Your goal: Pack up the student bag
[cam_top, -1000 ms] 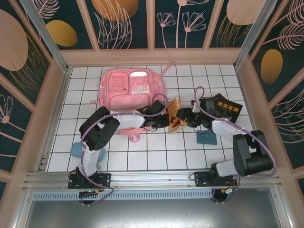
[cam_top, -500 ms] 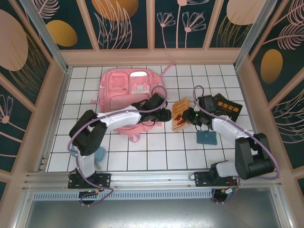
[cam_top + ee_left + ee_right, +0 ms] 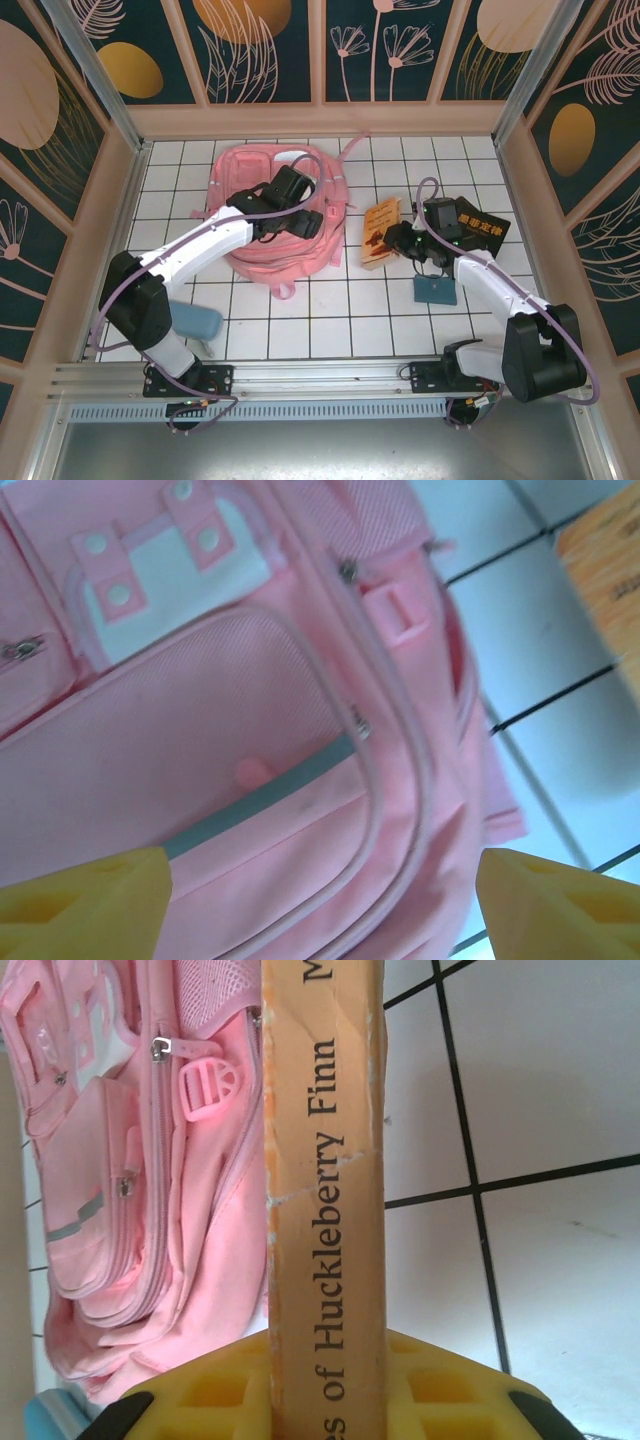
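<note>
Book (image 3: 325, 1210) spine reads "of Huckleberry Finn"; perhaps "M" above.

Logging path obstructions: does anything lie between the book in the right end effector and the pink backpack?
Nothing visible lies on the tiles between the book and the student bag. The left end effector, open, hangs above the bag's side nearest the book, which the right end effector grips.

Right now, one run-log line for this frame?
left gripper: open, over student bag front | right gripper: shut on book, beside bag | book: not yet packed
</note>
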`<state>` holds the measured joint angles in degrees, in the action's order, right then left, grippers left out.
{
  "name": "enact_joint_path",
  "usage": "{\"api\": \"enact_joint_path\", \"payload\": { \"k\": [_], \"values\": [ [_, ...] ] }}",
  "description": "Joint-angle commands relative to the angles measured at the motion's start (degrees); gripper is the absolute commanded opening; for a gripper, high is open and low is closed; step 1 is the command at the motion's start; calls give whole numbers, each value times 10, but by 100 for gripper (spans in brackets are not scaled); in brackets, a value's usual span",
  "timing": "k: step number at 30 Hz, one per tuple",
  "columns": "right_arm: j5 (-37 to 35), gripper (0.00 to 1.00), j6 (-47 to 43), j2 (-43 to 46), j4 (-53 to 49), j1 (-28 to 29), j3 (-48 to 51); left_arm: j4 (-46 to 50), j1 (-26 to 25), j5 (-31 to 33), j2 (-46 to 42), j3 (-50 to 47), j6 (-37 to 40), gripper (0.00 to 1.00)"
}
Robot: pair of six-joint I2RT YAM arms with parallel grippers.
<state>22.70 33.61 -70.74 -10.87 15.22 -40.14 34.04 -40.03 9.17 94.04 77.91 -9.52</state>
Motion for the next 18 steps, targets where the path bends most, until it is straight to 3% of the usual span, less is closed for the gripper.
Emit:
{"api": "enact_joint_path", "payload": {
  "k": [1, 11, 14, 18],
  "values": [
    [32, 11, 22, 20, 34, 7, -29, 51, 6, 19, 8, -10, 82, 80],
    [47, 11, 38, 23, 43, 11, -29, 61, 10, -6, 83, -3, 181, 71],
    [47, 11, 42, 22, 47, 14, -28, 53, 11, 22, 108, 16, 185, 71],
    [43, 11, 43, 22, 40, 16, -32, 59, 14, 10, 150, 57, 175, 70]
  ]
}}
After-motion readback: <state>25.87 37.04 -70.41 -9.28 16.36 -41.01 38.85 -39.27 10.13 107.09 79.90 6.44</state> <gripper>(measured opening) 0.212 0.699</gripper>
